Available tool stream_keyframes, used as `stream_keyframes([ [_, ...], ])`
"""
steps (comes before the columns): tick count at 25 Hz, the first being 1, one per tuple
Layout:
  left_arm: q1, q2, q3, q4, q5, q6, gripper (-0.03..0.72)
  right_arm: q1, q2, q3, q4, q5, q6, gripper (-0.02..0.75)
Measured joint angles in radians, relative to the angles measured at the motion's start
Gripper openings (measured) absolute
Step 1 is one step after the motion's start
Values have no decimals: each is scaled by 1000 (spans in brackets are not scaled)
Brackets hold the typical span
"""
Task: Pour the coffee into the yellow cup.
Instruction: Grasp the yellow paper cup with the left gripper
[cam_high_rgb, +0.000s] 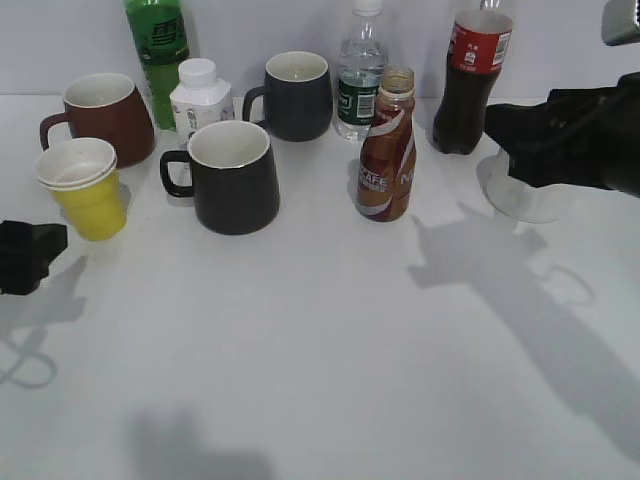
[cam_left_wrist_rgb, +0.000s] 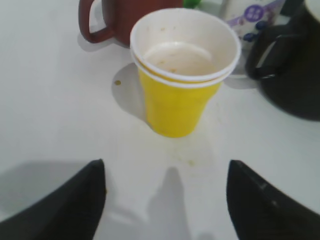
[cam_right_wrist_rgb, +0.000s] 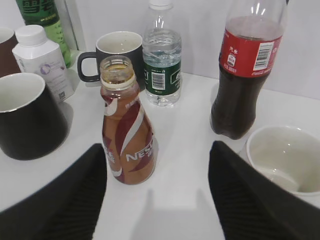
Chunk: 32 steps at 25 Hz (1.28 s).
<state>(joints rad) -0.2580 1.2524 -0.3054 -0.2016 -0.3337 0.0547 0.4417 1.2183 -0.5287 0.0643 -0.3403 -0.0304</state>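
The brown Nescafe coffee bottle (cam_high_rgb: 388, 158) stands upright and uncapped near the table's middle; it also shows in the right wrist view (cam_right_wrist_rgb: 125, 125). My right gripper (cam_right_wrist_rgb: 157, 192) is open and empty, a short way in front of the bottle and not touching it; in the exterior view it (cam_high_rgb: 515, 135) is at the right. The yellow cup (cam_high_rgb: 86, 190), white inside, stands at the left and looks empty in the left wrist view (cam_left_wrist_rgb: 180, 70). My left gripper (cam_left_wrist_rgb: 165, 200) is open and empty, just short of the cup; in the exterior view it (cam_high_rgb: 30, 255) is at the left edge.
A dark red mug (cam_high_rgb: 100, 115), two black mugs (cam_high_rgb: 232, 175) (cam_high_rgb: 295, 93), a white bottle (cam_high_rgb: 200, 95), a green bottle (cam_high_rgb: 158, 45), a water bottle (cam_high_rgb: 362, 75) and a cola bottle (cam_high_rgb: 470, 80) stand at the back. A white cup (cam_high_rgb: 525, 195) stands under my right arm.
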Motion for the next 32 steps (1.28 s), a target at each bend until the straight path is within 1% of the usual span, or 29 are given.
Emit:
stream_keyframes([
  [3,0,65,0,52,-114,0,622,0,16,0,0,-28,0,480],
  [6,0,122,2,108,-283,0,628,0,27,0,0,-33,1,480],
  [9,0,193,3,120,-404,0,629,0,40,0,0,-41,1,480],
  [23,0,481,4,130,-747,0,629,0,47,0,0,-63,1,480],
  [27,0,542,-19,139,-802,0,629,0,57,0,0,-64,0,480],
  [32,0,582,-59,144,-827,0,629,0,62,0,0,-64,0,480],
])
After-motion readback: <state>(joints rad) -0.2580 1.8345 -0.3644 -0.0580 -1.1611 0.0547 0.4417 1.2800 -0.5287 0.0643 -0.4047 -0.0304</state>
